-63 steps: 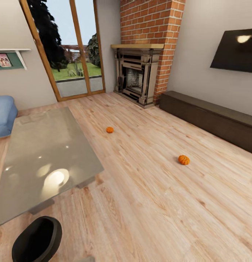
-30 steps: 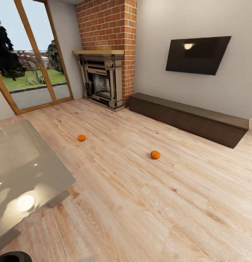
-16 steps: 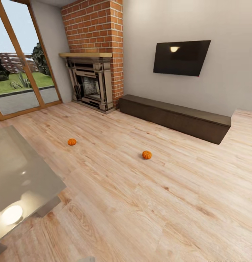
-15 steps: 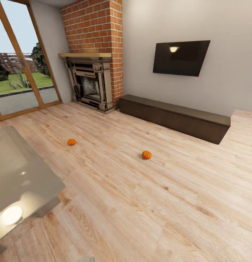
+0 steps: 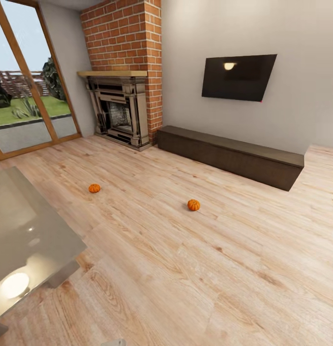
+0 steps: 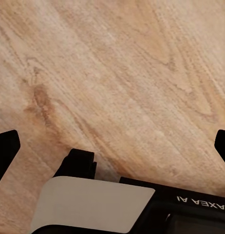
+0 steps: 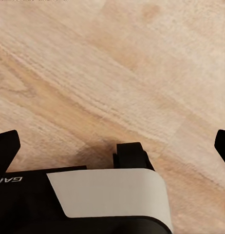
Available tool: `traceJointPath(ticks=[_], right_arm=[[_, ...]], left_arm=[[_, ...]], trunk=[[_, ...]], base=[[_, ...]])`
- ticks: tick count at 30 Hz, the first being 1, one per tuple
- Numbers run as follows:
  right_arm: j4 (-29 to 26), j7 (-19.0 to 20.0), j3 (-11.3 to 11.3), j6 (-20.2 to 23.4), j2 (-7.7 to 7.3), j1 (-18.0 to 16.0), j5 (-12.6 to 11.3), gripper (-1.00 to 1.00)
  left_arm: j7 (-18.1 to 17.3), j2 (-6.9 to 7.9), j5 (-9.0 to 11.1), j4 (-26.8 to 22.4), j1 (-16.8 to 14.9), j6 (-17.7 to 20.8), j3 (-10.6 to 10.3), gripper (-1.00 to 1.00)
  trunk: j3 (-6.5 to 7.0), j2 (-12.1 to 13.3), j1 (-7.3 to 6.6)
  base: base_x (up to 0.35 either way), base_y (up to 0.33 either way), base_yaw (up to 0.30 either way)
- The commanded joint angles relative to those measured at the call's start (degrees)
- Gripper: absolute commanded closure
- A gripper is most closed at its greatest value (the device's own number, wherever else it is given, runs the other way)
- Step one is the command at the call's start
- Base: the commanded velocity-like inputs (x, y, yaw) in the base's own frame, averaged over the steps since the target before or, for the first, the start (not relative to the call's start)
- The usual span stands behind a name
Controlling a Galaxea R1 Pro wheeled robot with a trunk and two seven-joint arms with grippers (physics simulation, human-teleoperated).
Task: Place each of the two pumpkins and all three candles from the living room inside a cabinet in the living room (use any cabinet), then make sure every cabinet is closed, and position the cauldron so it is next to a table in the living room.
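Note:
Two orange pumpkins lie apart on the light wood floor, one point(image 5: 94, 188) nearer the table and one point(image 5: 193, 205) in mid-room. The long low dark brown cabinet point(image 5: 231, 156) stands against the wall under the TV, its fronts shut. A corner of the glass-topped table point(image 5: 27, 235) shows at the left. The candles and the cauldron are out of view. My left gripper point(image 6: 112, 146) is open over bare floor planks, its fingertips point(image 6: 5, 151) wide apart. My right gripper point(image 7: 112, 144) is open too, above bare floor with nothing between its fingers.
A red brick fireplace point(image 5: 120, 113) fills the far corner, with a glass door point(image 5: 27, 105) to its left. A black TV point(image 5: 238, 77) hangs on the wall. A wide stretch of floor point(image 5: 209, 269) lies between me and the cabinet.
The view has swung to the right: the table and fireplace slid left, the black round thing at the bottom left left the picture, the whole cabinet came in. In the last half second almost nothing shifts.

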Motion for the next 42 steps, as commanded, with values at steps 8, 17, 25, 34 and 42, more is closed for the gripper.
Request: traceJointPath(ticks=[8,17,25,34,42], right_arm=[[0.00,0.17,0.00,0.03,0.16,0.00,-0.11,-1.00],[0.00,0.28,0.01,-0.03,0.01,0.00,-0.03,-1.00],[0.00,0.28,0.01,-0.03,-0.01,0.00,-0.08,-1.00],[0.07,0.28,-0.07,-0.03,-0.03,0.00,-0.31,-1.00],[0.16,0.28,-0.08,-0.03,0.01,0.00,-0.39,-1.00]], left_arm=[[0.00,0.00,0.00,-0.06,0.00,0.06,0.00,-1.00],[0.00,0.03,0.00,-0.09,0.00,0.12,0.00,-1.00],[0.00,0.03,0.00,-0.09,0.00,0.13,0.00,-1.00],[0.00,0.00,-0.05,-0.09,0.00,0.18,0.00,-1.00],[0.00,0.00,-0.08,-0.09,0.00,0.19,0.00,-1.00]], trunk=[[0.00,0.00,0.00],[0.00,0.00,0.00],[0.00,0.00,0.00],[-0.59,0.00,0.00],[-1.31,0.00,0.00]], base=[[0.000,0.000,0.000],[0.081,0.000,-0.122],[0.294,0.000,-0.283],[0.331,0.000,-0.088],[0.337,0.000,-0.003]])
